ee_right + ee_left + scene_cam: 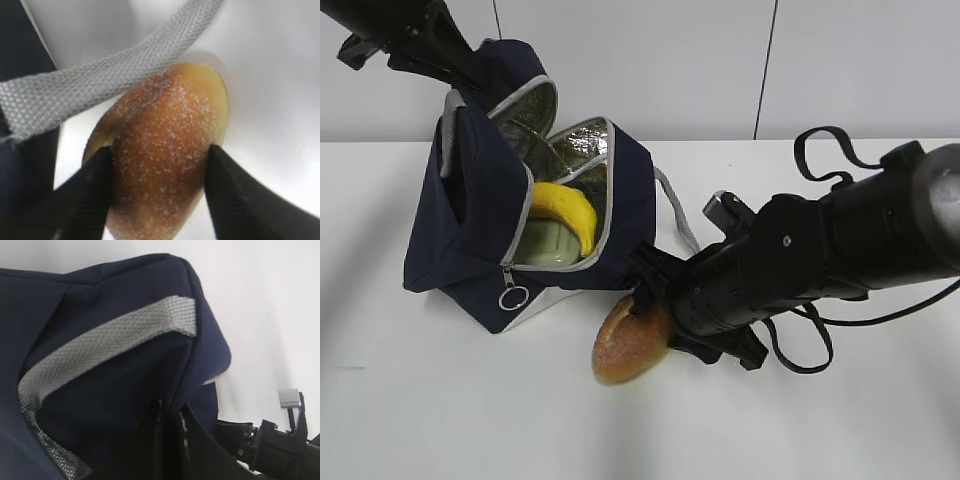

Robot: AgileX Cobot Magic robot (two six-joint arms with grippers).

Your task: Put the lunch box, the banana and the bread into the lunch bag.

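Lying on the white table (840,420), the bread (632,340) is seen just in front of the lunch bag (470,230), near the bag's lower right corner. In the exterior view its long axis runs on a slant, from lower left up toward the right gripper (655,310), with the blunt free end turned to the lower left. In the right wrist view the roll (165,165) is framed by the two dark fingers (85,200), one beside each long flank, its speckled crust filling the gap between them; the jaws are still closing in on the bread's sides, and the roll is shown resting on the table. A grey webbing strap (100,75) of the bag crosses just above the roll in that view.

The lunch bag is held tipped, its mouth unzipped and turned toward the camera, foil lining exposed. Inside, the banana (568,212) is seen curving from upper left down to the right, above the sage-green lunch box (548,245).

The left gripper (460,70) is shown at the bag's upper rear edge; in the left wrist view navy fabric (100,405) is pinched between its closed fingers.
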